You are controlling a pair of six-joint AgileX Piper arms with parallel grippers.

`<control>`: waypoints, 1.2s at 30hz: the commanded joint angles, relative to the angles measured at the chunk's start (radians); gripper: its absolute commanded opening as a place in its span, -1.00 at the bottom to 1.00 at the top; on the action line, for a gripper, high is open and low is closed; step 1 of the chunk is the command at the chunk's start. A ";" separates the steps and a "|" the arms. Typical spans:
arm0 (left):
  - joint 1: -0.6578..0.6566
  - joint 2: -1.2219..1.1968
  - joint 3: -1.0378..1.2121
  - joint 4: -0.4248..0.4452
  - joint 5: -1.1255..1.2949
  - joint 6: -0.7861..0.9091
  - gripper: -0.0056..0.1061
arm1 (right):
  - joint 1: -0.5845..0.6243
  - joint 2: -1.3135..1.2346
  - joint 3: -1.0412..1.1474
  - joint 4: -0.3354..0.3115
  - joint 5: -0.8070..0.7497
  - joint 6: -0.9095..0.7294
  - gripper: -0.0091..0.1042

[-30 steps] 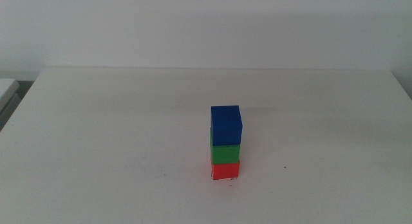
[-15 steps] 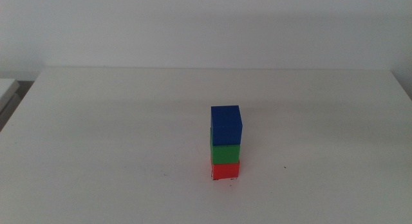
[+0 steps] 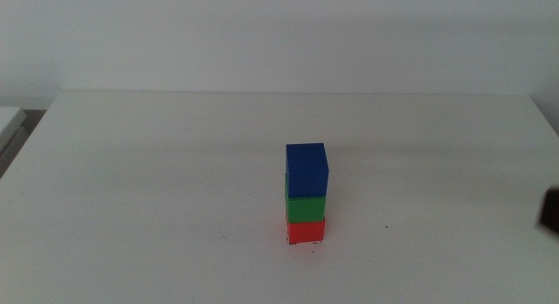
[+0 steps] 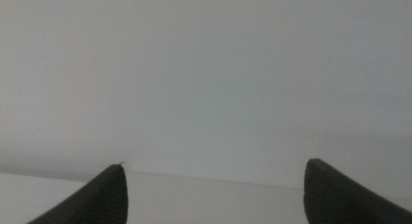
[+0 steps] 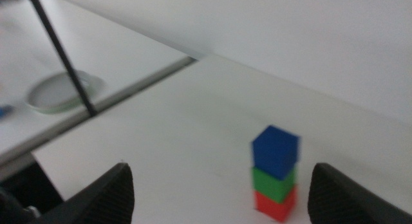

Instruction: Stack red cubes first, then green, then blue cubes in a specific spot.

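Tower complete; both grippers empty, spread wide.

Right gripper (image 5: 219, 198) nearer, stack ahead between its jaws, well apart. Left gripper (image 4: 212, 198) facing bare wall. Blue cube (image 3: 307, 169) on green (image 3: 306, 207) on red cube (image 3: 306, 231), upright, over marked spot (image 3: 305, 244).

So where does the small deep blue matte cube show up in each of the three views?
Middle view: the small deep blue matte cube tops the stack just right of centre, on the small solid green matte cube.
Left wrist view: not in it; only wall and a strip of table.
Right wrist view: the cube is right of centre, slightly blurred, topping the stack.
Shared landmark: the small bright red matte cube at the stack's base.
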 commanded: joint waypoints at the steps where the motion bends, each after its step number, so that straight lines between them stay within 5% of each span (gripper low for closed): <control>1: 0.001 -0.012 0.042 0.004 -0.073 0.000 0.77 | -0.012 -0.029 0.109 0.066 -0.133 -0.005 0.80; 3: 0.001 -0.020 0.089 0.004 -0.122 0.000 0.77 | -0.043 -0.054 0.228 0.116 -0.236 -0.005 0.80; 11: 0.001 -0.054 0.359 -0.045 -0.350 0.000 0.77 | -0.368 -0.241 0.584 0.114 -0.436 -0.005 0.80; 20: 0.001 -0.161 0.607 -0.045 -0.412 0.000 0.77 | -0.806 -0.537 0.794 -0.014 -0.431 -0.005 0.80; 36: 0.001 -0.241 0.708 0.006 -0.431 0.000 0.77 | -0.881 -0.550 0.857 -0.012 -0.495 -0.005 0.80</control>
